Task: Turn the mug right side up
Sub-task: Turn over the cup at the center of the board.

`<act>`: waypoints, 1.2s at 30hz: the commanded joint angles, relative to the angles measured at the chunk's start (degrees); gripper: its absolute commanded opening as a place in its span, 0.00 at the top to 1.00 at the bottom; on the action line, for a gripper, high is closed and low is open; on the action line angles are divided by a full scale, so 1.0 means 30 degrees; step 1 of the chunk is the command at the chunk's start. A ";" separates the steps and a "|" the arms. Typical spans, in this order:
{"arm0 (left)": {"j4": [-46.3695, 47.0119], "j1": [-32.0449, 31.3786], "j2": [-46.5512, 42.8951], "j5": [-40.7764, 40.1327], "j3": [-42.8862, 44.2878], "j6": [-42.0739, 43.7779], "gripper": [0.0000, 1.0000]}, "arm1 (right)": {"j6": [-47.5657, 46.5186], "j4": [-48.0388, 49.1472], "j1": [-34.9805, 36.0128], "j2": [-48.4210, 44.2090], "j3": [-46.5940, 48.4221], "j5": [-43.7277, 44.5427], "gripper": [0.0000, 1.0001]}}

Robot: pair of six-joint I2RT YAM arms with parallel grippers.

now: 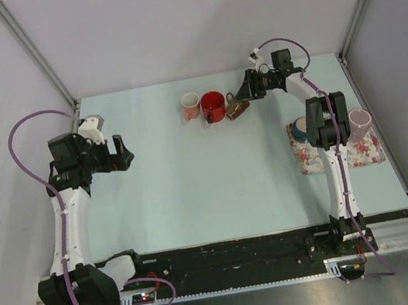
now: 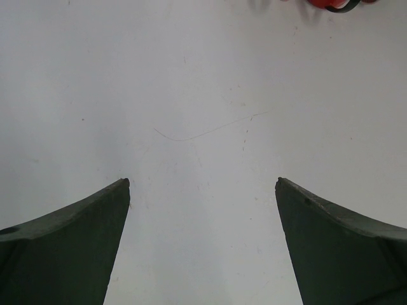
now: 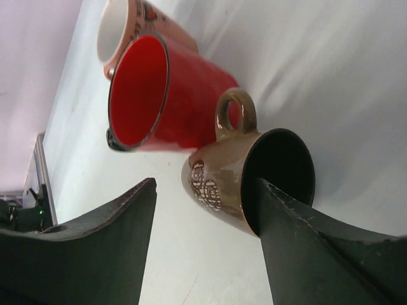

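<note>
Step in hand: the grasp. The brown mug (image 3: 219,184) lies on its side close against the red mug (image 3: 162,95), on that mug's right in the top view, with its mouth toward the camera. The right gripper (image 3: 205,182) has its jaws apart astride the mug's wall at the mouth, with a gap on one side. Next you likely need to clamp on the mug's wall at the rim, lift clear of the red mug, then roll the wrist until the mouth faces up. The left gripper (image 2: 202,184) hangs wide apart, well left of the red mug, holding nothing. The brown mug's white pattern is not legible.
</note>
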 commanded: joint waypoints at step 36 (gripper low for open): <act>0.0850 -0.0581 0.0463 0.3929 0.1679 -0.0328 0.02 | -2.2157 -1.6601 0.2652 -0.6916 0.0412 0.8033 1.00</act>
